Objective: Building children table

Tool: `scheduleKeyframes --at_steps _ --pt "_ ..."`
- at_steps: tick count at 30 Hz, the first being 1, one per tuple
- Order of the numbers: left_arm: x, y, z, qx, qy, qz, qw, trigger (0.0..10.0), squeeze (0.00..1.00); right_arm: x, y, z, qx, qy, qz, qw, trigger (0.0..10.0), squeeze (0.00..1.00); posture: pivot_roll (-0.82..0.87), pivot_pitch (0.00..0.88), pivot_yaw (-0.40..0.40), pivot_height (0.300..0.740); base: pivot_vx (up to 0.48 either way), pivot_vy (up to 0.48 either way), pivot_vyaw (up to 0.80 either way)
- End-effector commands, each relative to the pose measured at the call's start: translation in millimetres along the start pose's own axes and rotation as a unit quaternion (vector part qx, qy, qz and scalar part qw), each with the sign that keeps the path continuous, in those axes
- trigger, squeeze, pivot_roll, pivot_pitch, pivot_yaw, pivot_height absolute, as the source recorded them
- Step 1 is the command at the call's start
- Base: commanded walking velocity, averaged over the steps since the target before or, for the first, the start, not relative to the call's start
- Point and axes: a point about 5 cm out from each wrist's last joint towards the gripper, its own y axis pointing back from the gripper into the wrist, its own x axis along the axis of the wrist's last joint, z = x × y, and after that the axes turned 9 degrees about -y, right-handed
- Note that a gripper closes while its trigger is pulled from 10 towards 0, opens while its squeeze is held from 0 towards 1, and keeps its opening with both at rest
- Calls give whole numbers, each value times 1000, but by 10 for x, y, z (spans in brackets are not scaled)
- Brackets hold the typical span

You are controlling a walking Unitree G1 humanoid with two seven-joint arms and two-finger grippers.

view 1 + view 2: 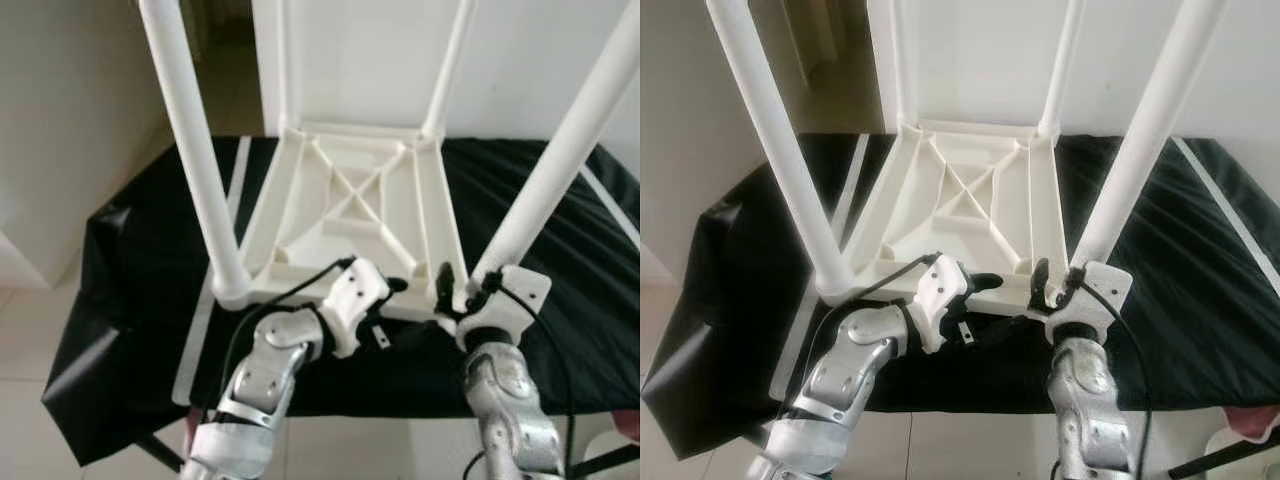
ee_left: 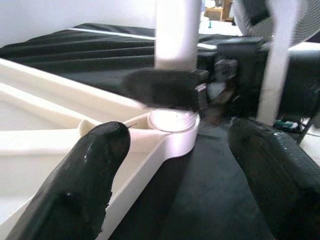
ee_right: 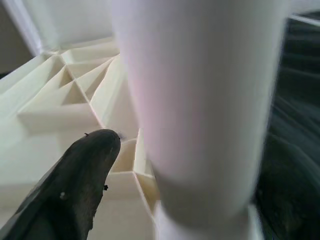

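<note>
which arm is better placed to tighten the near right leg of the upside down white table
Right. The right gripper sits at the base of the near right white plastic leg; the left gripper is off it, open by the tabletop edge.

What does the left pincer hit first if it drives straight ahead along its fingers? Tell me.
Probably the right pincer, which sits at the base of the near right table leg directly ahead of the left pincer. The upturned tabletop's corner socket lies just below that line. Depth is unclear.
</note>
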Motion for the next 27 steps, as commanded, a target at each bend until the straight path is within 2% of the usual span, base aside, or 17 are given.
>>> scheduleKeyframes --at_steps 1,2,3,4,6,8,9,11,12,14,16,19,22,23,24,27 --pt "-21 -8 -31 36 2 -13 999 10000 0 6 21 32 16 -2 -8 1000 10000 1000 -13 0 6 740 0 0 0" --pt "-21 -8 -31 36 2 -13 999 10000 0 6 21 32 16 -2 -8 1000 10000 1000 -13 0 6 740 0 0 0" --pt "-26 1 -39 35 1 -14 999 10000 0 19 26 116 46 28 -17 998 10000 1000 -17 0 11 740 0 0 0" --pt "-26 1 -39 35 1 -14 999 10000 0 19 26 116 46 28 -17 998 10000 1000 -17 0 11 740 0 0 0" --pt "-34 7 -47 31 0 -16 999 10000 0 51 15 270 99 73 -41 992 10000 1000 -29 0 19 740 0 0 0" --pt "-34 7 -47 31 0 -16 999 10000 0 51 15 270 99 73 -41 992 10000 1000 -29 0 19 740 0 0 0" --pt "-34 3 -52 29 -1 -16 999 10000 0 67 -3 324 120 95 -48 987 10000 1000 -34 0 24 740 0 0 0" --pt "-28 -10 -58 27 -2 -15 1000 10000 0 75 -23 346 144 108 -55 982 10000 988 -36 0 26 740 0 0 0" --pt "-14 -29 -69 25 -4 -13 1000 10000 0 73 -51 359 170 117 -67 976 10000 0 -38 0 27 740 0 0 0" --pt "-14 -29 -69 25 -4 -13 1000 10000 0 73 -51 359 170 117 -67 976 10000 0 -38 0 27 740 0 0 0" --pt "2 -51 -77 23 -6 -9 1000 10000 0 50 -96 364 205 130 -84 967 10000 0 -39 0 30 740 0 0 0" --pt "4 -57 -75 21 -6 -8 1000 10000 0 34 -122 365 216 137 -89 963 10000 0 -42 0 33 740 0 0 0" --pt "12 -80 -53 10 -10 -6 1000 10000 0 11 -232 332 248 156 -96 951 10000 0 -38 0 33 740 0 0 0" --pt "12 -80 -53 10 -10 -6 1000 10000 0 11 -232 332 248 156 -96 951 10000 0 -38 0 33 740 0 0 0" --pt "22 -83 -33 -5 -1 -2 1000 10000 0 19 -291 321 267 176 -99 942 10000 0 -29 0 25 740 0 0 0" --pt "25 -80 -32 -8 1 -1 1000 10000 0 23 -309 328 269 179 -101 941 10000 0 -26 0 22 740 0 0 0"
